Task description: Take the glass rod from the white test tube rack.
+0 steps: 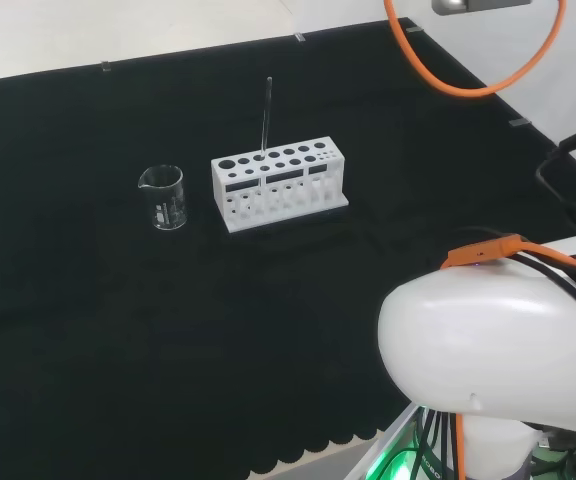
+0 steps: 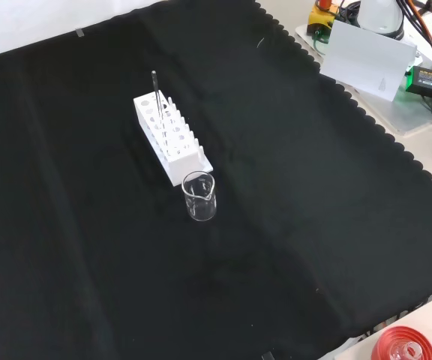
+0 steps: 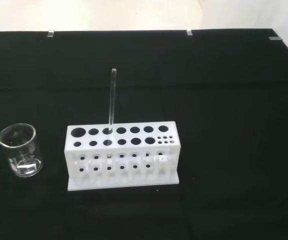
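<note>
Hand's finger state I can't tell; glass rod (image 3: 112, 97) stands upright in white test tube rack (image 3: 122, 155), back row, beaker (image 3: 19, 150) just left in head view, so I'd pinch high & lift straight.

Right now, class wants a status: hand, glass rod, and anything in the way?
Glass rod upright in white rack, untouched. Beaker beside rack, apart from it. Nothing over the rod.
</note>
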`<act>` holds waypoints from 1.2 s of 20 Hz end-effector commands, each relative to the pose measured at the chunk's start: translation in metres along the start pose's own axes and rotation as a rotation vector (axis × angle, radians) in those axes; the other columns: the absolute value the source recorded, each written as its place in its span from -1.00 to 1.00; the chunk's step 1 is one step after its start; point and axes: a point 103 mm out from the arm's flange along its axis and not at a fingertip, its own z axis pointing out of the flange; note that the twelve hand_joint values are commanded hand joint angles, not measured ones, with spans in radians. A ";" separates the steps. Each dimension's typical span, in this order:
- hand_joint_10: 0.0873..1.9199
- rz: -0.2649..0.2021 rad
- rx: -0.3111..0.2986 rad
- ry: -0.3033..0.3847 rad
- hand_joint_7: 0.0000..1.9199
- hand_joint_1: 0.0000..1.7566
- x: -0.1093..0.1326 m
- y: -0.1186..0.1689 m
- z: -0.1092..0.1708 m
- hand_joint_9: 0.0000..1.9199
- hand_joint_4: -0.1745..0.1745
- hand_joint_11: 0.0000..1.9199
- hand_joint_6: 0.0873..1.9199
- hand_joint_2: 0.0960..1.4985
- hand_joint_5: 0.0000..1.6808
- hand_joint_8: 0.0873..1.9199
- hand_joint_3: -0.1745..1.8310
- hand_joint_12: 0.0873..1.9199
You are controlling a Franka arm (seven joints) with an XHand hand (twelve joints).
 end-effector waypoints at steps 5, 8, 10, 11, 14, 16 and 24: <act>-1.00 0.021 -0.039 -0.022 -0.76 -0.36 -0.010 -0.006 0.001 -0.61 -0.46 -1.00 -1.00 0.48 -0.81 -1.00 -0.95 0.45; -0.79 0.018 -0.035 -0.008 -0.78 -0.35 -0.009 -0.008 0.007 -0.66 -0.48 -0.96 -1.00 0.51 -0.79 -0.89 -0.98 0.47; -0.40 0.024 -0.028 -0.010 -0.88 -0.35 -0.007 -0.004 0.011 -0.80 -0.48 -0.94 -1.00 0.52 -0.78 -0.61 -0.99 0.48; -0.27 0.026 -0.023 0.007 -0.93 -0.35 -0.006 0.000 0.014 -0.85 -0.48 -0.94 -1.00 0.52 -0.78 -0.49 -1.00 0.49; -0.13 0.025 0.000 0.028 -0.99 -0.35 -0.005 0.020 0.023 -0.90 -0.48 -0.94 -1.00 0.52 -0.77 -0.31 -1.00 0.50; -0.11 0.010 0.008 0.022 -0.99 -0.35 -0.002 0.035 0.025 -0.91 -0.48 -0.94 -1.00 0.52 -0.77 -0.29 -1.00 0.50; -0.12 -0.029 -0.012 0.014 -0.94 -0.35 0.013 0.096 0.026 -0.82 -0.49 -0.87 -1.00 0.53 -0.74 -0.25 -1.00 0.49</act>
